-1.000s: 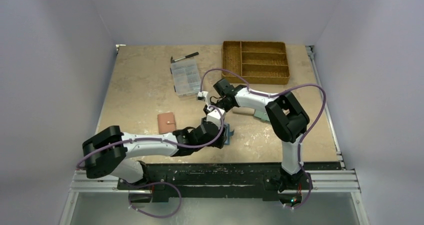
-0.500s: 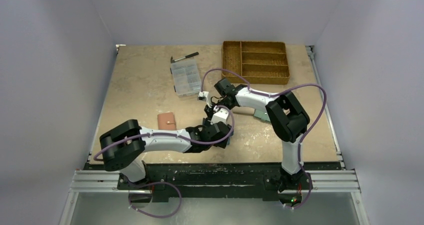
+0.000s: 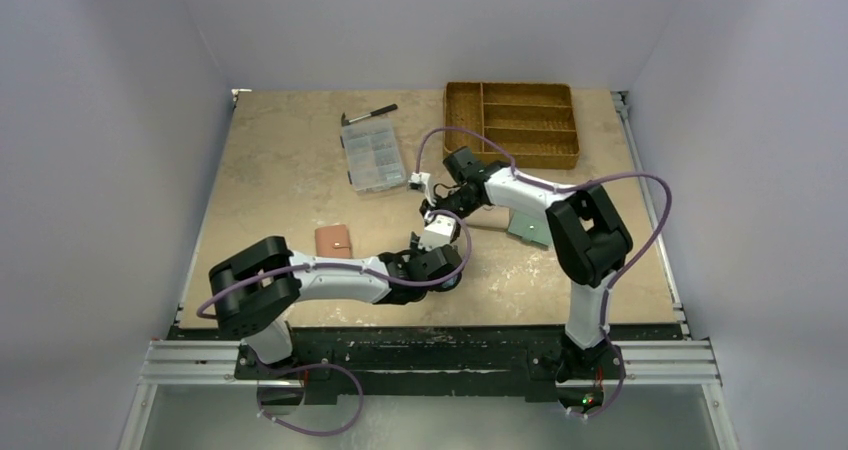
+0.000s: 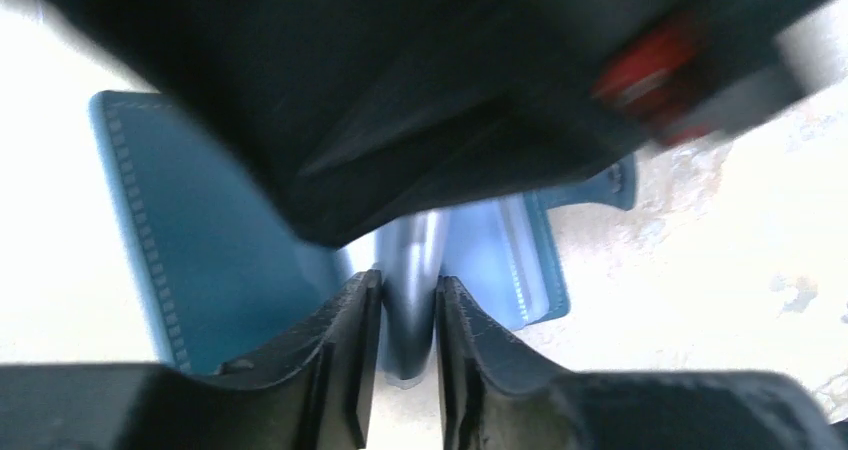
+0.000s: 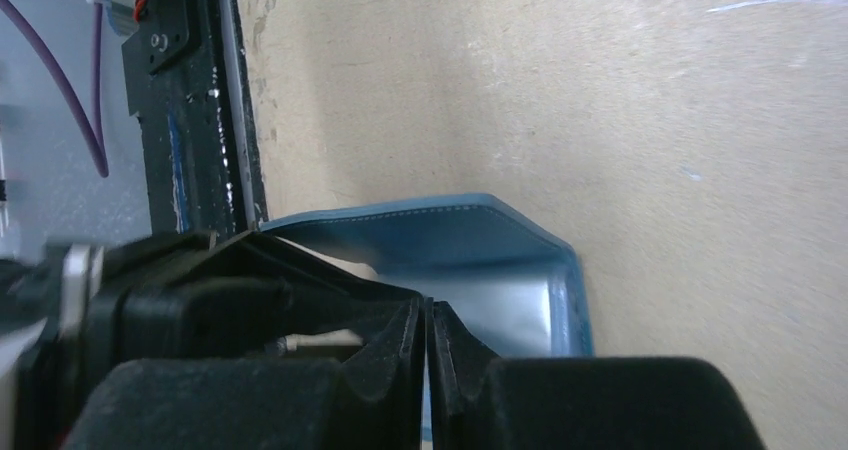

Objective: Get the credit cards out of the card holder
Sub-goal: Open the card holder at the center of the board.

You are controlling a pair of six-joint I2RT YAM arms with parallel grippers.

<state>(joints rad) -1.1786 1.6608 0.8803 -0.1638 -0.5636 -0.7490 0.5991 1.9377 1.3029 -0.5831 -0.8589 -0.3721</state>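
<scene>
The card holder [image 4: 220,260] lies open on the worktop [image 5: 600,90], close to its near edge. The left claw [image 4: 408,285] narrowly pinches a greyish card [image 4: 410,335] at its pocket. The right claw [image 5: 427,315], jaws almost together, sits over its inside.

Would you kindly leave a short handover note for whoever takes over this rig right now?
Left gripper: jaws pressed against both sides of a greyish flat card standing up from the card holder; it looks gripped.
Right gripper: nearly shut, low over the holder's inside; nothing visibly held.
Things: the small blue leather bifold card holder lies open on the tan table, toward its near edge, under both grippers.
Done: holder open, one card apparently grasped.
Left: draw that card out, then any others; no further cards are visible.
</scene>
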